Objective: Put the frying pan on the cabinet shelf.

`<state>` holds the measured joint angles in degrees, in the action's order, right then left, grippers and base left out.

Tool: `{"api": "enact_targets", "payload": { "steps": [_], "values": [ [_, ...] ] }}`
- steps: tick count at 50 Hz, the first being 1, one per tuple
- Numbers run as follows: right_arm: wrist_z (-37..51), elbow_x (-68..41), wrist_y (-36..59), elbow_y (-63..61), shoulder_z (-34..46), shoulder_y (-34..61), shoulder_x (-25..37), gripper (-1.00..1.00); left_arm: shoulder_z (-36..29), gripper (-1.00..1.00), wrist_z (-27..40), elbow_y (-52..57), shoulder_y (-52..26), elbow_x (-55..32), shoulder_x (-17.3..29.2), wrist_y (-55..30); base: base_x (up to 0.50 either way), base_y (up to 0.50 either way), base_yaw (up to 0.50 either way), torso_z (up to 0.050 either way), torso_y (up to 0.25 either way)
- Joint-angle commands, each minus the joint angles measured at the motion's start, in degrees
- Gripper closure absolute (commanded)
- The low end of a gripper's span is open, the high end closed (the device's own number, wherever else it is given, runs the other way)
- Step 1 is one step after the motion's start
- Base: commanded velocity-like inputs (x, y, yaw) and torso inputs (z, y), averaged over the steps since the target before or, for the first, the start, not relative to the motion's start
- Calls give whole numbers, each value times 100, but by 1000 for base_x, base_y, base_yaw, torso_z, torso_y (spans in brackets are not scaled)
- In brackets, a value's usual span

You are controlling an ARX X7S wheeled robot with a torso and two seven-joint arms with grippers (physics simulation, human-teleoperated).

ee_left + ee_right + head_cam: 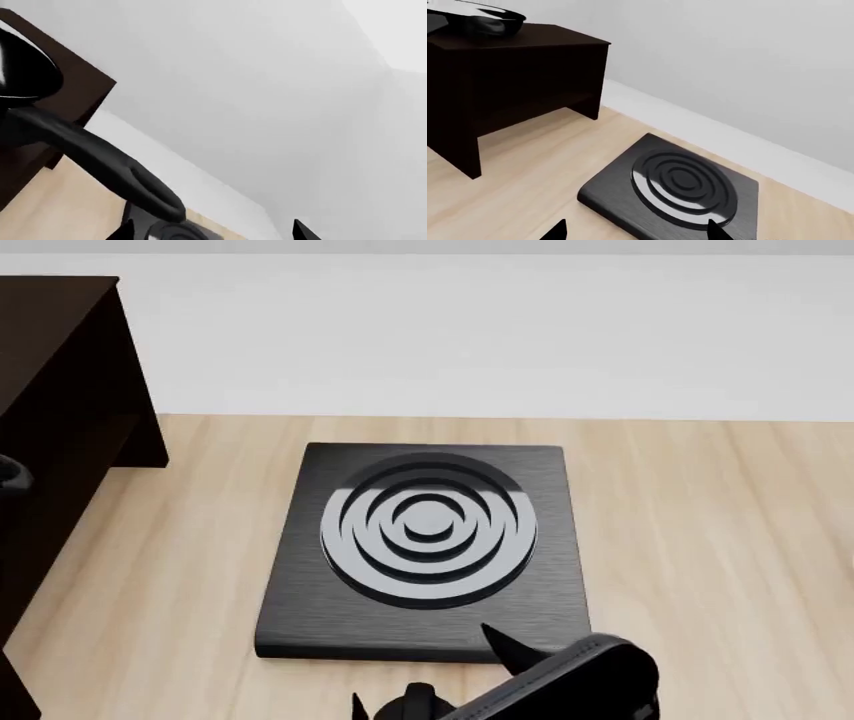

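Left hand (213, 231) open beside frying pan (27, 75) handle, pan atop cabinet shelf (507, 85)

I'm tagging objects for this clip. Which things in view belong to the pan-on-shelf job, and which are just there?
Part of the job:
- frying pan, sitting on top of the cabinet
- cabinet shelf

Just there:
- burner plate, nothing on it
- wooden tabletop
- white wall
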<state>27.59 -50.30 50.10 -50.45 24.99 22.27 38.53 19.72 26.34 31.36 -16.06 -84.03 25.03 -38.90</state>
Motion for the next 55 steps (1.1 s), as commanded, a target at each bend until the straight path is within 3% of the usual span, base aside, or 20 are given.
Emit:
{"api": "enact_targets", "payload": {
  "steps": [1,16,29,43,55],
  "values": [
    [100,-25,-203,70,-168,-136,-15,-100,-882,-100,-110,983,83,1728,400,-408,0,0,0,0,0],
    [202,28,-578,213,-414,-395,-48,-100,-1749,-100,-367,1232,171,3207,341,-184,0,0,0,0,0],
    [383,-299,-987,318,-911,-771,-93,-100,-2406,-100,-34,1660,31,4161,453,-300,0,0,0,0,0],
    [722,-481,-1184,256,-1420,-935,50,-100,-2484,-100,423,1837,-120,3935,462,-826,0,0,0,0,0],
    [1341,-1093,-776,233,-1782,-506,304,-100,-1803,-100,1253,2295,-595,2322,545,-1606,0,0,0,0,0]
  ]
}}
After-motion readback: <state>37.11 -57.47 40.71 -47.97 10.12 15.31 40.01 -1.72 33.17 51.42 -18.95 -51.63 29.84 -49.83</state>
